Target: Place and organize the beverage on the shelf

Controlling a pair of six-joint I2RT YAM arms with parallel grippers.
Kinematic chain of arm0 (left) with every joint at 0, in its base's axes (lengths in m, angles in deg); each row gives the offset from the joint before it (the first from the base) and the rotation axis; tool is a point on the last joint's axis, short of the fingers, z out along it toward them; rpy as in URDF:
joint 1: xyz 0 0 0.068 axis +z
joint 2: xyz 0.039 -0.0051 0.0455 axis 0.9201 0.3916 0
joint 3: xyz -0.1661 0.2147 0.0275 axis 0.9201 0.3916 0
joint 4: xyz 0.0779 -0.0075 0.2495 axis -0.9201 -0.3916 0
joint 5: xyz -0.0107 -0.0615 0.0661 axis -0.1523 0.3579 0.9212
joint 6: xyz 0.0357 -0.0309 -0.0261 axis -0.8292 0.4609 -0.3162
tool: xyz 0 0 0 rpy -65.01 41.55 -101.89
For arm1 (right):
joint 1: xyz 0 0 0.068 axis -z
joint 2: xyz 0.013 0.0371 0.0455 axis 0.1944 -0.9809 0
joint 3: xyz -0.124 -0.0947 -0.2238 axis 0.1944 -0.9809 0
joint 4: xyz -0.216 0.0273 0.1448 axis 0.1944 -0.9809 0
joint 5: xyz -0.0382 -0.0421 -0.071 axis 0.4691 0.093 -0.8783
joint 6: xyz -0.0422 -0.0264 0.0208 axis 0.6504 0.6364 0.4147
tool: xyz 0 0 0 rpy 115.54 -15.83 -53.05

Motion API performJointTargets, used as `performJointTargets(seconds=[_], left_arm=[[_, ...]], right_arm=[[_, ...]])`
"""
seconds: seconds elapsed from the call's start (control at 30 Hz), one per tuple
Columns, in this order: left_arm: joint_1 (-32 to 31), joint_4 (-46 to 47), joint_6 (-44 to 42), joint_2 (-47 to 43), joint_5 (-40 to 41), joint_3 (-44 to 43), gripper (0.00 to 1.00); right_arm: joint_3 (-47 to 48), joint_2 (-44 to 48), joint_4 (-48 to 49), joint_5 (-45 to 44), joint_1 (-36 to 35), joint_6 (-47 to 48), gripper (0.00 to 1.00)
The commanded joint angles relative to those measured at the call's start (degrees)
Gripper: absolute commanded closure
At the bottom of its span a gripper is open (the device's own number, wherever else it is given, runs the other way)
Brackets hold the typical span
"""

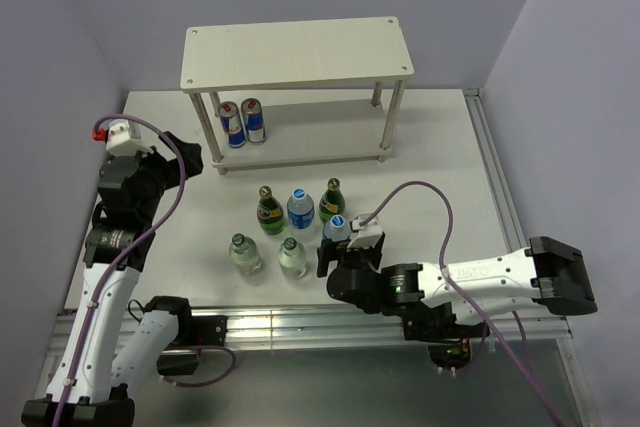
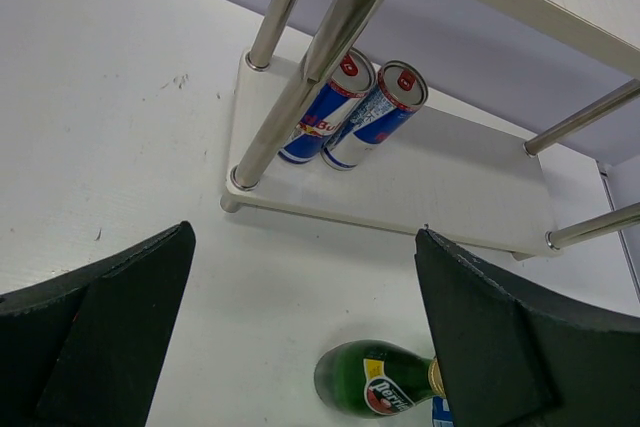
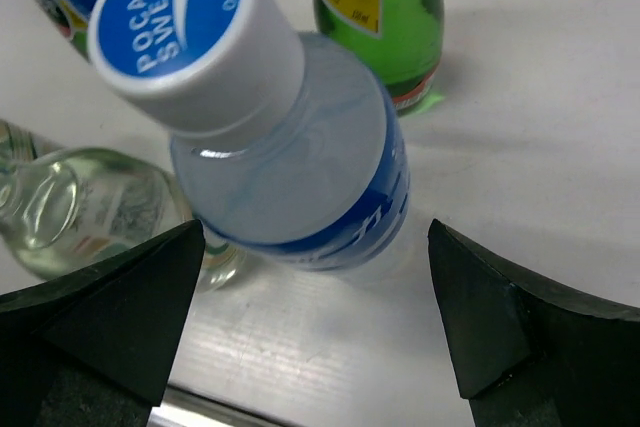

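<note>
The shelf (image 1: 297, 52) stands at the back of the table, and two Red Bull cans (image 1: 242, 123) are upright on its lower board (image 2: 460, 182). Several bottles stand grouped in front of it: green Perrier (image 1: 269, 212), blue-capped Pocari Sweat (image 1: 301, 209) and clear ones (image 1: 243, 254). My right gripper (image 1: 336, 247) is open, its fingers either side of the nearest Pocari Sweat bottle (image 3: 290, 167) without touching it. My left gripper (image 1: 185, 159) is open and empty by the shelf's left end. In the left wrist view the left gripper (image 2: 305, 247) faces the cans (image 2: 350, 112).
A green bottle (image 3: 385, 17) stands just behind the Pocari bottle and a clear bottle (image 3: 80, 207) to its left. A green Perrier bottle (image 2: 375, 379) shows below the left gripper. The table's metal front rail (image 1: 280, 325) runs close to the right gripper.
</note>
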Motion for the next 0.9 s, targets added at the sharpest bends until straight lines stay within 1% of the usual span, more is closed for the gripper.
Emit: performJointTargets(seconds=[0.0, 0.07, 0.17, 0.2, 0.23, 0.27, 0.3, 0.33, 0.37, 0.4, 0.43, 0.47, 0.5, 0.57, 0.6, 0.63, 0.67, 0.7, 0.73, 0.77, 0.8, 0.83, 0.87], left_arm=[[0.4, 0.5, -1.2, -0.9, 0.0, -0.9, 0.01], [0.4, 0.5, -1.2, -1.0, -0.1, -1.0, 0.01], [0.4, 0.5, -1.2, -1.0, -0.3, -0.9, 0.01], [0.4, 0.6, -1.2, -1.1, -0.3, -1.0, 0.01], [0.5, 0.6, -1.2, -1.1, -0.3, -1.0, 0.01], [0.5, 0.5, -1.2, -1.1, -0.3, -1.0, 0.01], [0.6, 0.5, -1.2, -1.0, -0.3, -1.0, 0.01], [0.6, 0.5, -1.2, -0.9, -0.3, -0.9, 0.01], [0.6, 0.4, -1.2, -0.9, -0.3, -1.1, 0.01], [0.6, 0.4, -1.3, -0.9, -0.3, -1.1, 0.01], [0.6, 0.4, -1.2, -0.9, -0.3, -1.1, 0.01], [0.6, 0.4, -1.3, -1.0, -0.3, -0.9, 0.01], [0.7, 0.4, -1.3, -0.9, -0.3, -1.0, 0.01], [0.7, 0.4, -1.2, -1.1, -0.4, -1.0, 0.01], [0.8, 0.4, -1.2, -1.1, -0.8, -1.1, 0.01], [1.0, 0.5, -1.1, -1.1, -1.0, -1.0, 0.01], [1.1, 0.5, -1.1, -1.1, -1.0, -1.1, 0.01], [1.2, 0.5, -1.1, -1.1, -1.3, -1.1, 0.01], [1.7, 0.6, -0.9, -1.2, -1.7, -1.0, 0.01], [1.8, 0.6, -0.9, -1.2, -1.9, -1.0, 0.01], [2.0, 0.6, -0.9, -1.2, -2.1, -1.0, 0.01], [2.2, 0.6, -0.9, -1.3, -2.3, -1.0, 0.01], [2.4, 0.6, -0.9, -1.3, -2.3, -0.9, 0.01]], right_arm=[[-1.0, -1.7, 8.1, -6.7, 1.5, 1.8, 0.0], [-1.6, -2.6, 10.6, -8.3, 2.1, 4.1, 0.0], [-3.6, -4.1, 18.0, -9.5, 3.6, 7.7, 0.0], [-4.8, -4.6, 22.2, -9.5, 4.0, 8.7, 0.0], [-5.4, -4.8, 24.6, -9.4, 4.8, 10.0, 0.01], [-5.9, -5.5, 26.5, -9.4, 5.2, 11.6, 0.06], [-6.7, -5.8, 29.8, -9.5, 5.6, 12.5, 0.13], [-6.9, -6.1, 31.0, -9.8, 6.0, 13.5, 0.37], [-6.7, -6.1, 31.0, -10.4, 5.9, 13.5, 0.58], [-5.3, -5.5, 27.7, -11.3, 5.9, 12.7, 0.81], [-4.4, -4.8, 25.8, -11.8, 5.9, 12.5, 1.0], [-3.2, -2.1, 23.8, -12.0, 5.7, 13.2, 1.0], [-0.2, -0.5, 18.4, -12.4, 5.4, 13.3, 1.0], [4.1, 4.6, 12.1, -13.5, 4.6, 14.6, 1.0], [9.2, 6.1, 6.5, -13.6, 4.5, 15.5, 1.0], [11.8, 8.2, 4.4, -14.1, 4.6, 18.5, 1.0], [14.3, 9.0, 3.3, -14.2, 4.6, 21.3, 1.0], [19.2, 9.5, 3.8, -13.8, 4.7, 24.6, 1.0], [21.7, 9.6, 3.9, -13.2, 5.2, 30.1, 1.0], [24.4, 9.3, 4.2, -13.1, 5.7, 33.0, 1.0], [29.5, 8.8, 5.4, -12.8, 6.7, 35.9, 1.0], [32.1, 8.3, 6.3, -12.7, 7.4, 38.6, 1.0], [36.3, 7.0, 10.4, -11.3, 8.2, 45.1, 1.0]])
